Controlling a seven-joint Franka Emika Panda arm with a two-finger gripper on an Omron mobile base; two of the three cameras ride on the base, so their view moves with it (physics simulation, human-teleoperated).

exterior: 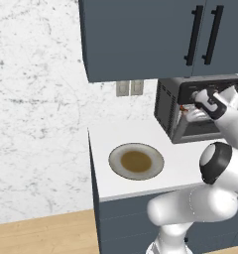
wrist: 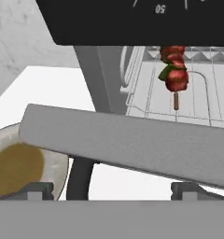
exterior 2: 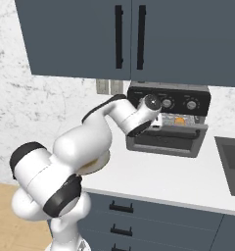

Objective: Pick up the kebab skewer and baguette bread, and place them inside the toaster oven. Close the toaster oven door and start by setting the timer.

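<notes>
The toaster oven [exterior: 166, 106] [exterior 2: 203, 102] stands at the back of the counter under the wall cabinets. Its door [wrist: 132, 142] [exterior 2: 163, 142] hangs partly open, tilted across the front. On the wire rack inside lies the kebab skewer [wrist: 174, 74], red and brown chunks on a thin stick. A small orange piece that looks like the baguette bread [exterior 2: 179, 120] shows inside as well. My gripper [wrist: 111, 191] [exterior: 193, 113] [exterior 2: 156, 123] is open and holds nothing. It sits just in front of the door's near edge, with the fingertips [wrist: 35, 189] spread wide.
A grey plate [exterior: 117, 156] [wrist: 58, 161] with a brown centre lies on the white counter [exterior: 106, 136] left of the oven. Round knobs [exterior 2: 191, 104] sit on the oven's top panel. Dark cabinets [exterior: 141, 34] hang close above. A sink [exterior 2: 232, 162] lies to the right.
</notes>
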